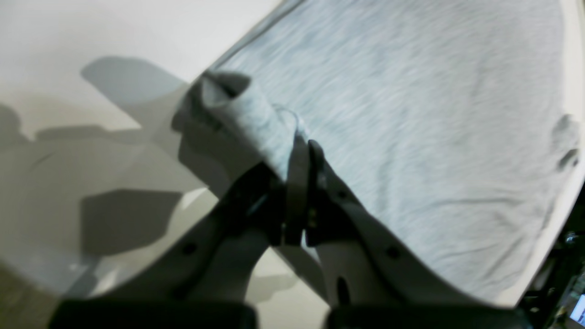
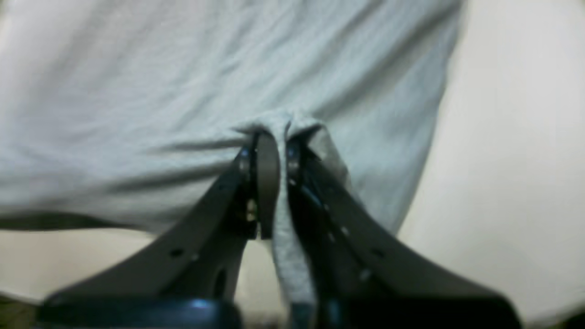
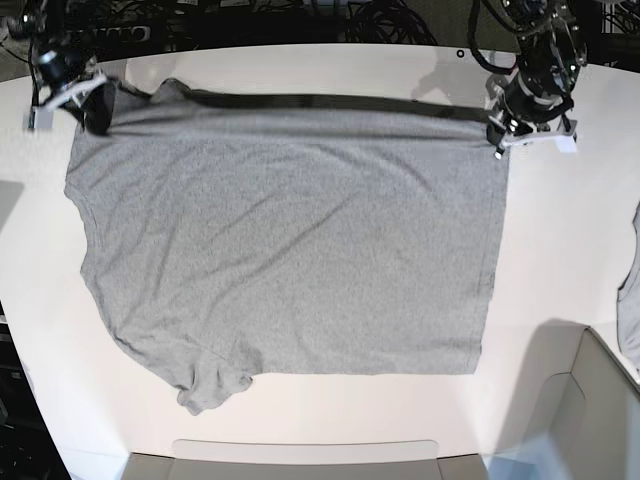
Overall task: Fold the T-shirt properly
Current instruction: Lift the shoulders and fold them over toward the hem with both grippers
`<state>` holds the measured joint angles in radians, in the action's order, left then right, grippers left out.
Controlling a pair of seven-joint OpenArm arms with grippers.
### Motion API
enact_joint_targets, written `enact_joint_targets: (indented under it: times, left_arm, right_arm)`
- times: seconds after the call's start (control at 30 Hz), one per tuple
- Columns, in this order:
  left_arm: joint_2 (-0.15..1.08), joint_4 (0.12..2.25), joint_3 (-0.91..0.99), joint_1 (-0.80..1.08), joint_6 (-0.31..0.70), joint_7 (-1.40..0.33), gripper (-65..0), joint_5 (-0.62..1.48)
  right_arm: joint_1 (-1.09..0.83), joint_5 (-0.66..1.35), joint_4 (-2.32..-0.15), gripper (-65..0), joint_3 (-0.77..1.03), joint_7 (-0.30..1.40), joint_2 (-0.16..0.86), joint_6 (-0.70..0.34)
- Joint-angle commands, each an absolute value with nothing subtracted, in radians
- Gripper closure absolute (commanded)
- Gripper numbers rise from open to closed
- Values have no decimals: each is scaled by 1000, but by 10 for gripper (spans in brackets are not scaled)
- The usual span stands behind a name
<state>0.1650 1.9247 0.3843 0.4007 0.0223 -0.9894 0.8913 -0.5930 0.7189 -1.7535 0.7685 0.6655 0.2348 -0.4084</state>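
Observation:
The heather-grey T-shirt (image 3: 290, 240) lies spread across the white table (image 3: 560, 260), plain side up, with one sleeve bunched at the near left. Its far edge is raised off the table and stretched taut between both grippers. My left gripper (image 3: 497, 130) is at the far right corner, and the left wrist view shows this gripper (image 1: 304, 146) shut on a rolled bit of the shirt's edge (image 1: 256, 119). At the far left corner, my right gripper (image 3: 95, 108) is shut too. In the right wrist view it (image 2: 274, 139) pinches a fold of the T-shirt (image 2: 137, 91).
A strip of paler grey cloth (image 3: 630, 290) hangs in at the right edge. A pale box (image 3: 590, 400) stands at the near right corner, and a flat pale panel (image 3: 305, 455) lies along the near edge. Dark cables (image 3: 300, 15) run behind the table.

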Motion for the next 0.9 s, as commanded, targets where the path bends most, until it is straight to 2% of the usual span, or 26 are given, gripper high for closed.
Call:
enact_joint_targets:
  times: [0.0, 0.17, 0.3, 0.5, 0.7, 0.87]
  left_arm:
    - [173, 1940, 384, 380, 8, -969, 0, 888]
    - [173, 1877, 383, 259, -64, -969, 0, 888]
    - [174, 1744, 348, 153, -74, -970, 0, 888]
    - [173, 1630, 343, 50, -74, -961, 0, 888]
    - [174, 1590, 343, -35, -74, -967, 0, 888]
    - [179, 1448, 341, -131, -74, -967, 0, 888]
  right_arm:
    - [-564, 687, -1770, 0, 779, 662, 239, -406]
    - [-381, 478, -1768, 0, 771, 769, 219, -414]
    - [-280, 414, -1742, 0, 771, 840, 219, -481]
    - [-151, 262, -1675, 0, 731, 863, 217, -499]
    - [-91, 225, -1636, 0, 673, 857, 217, -498]
    - [-27, 185, -1595, 0, 650, 857, 217, -498]
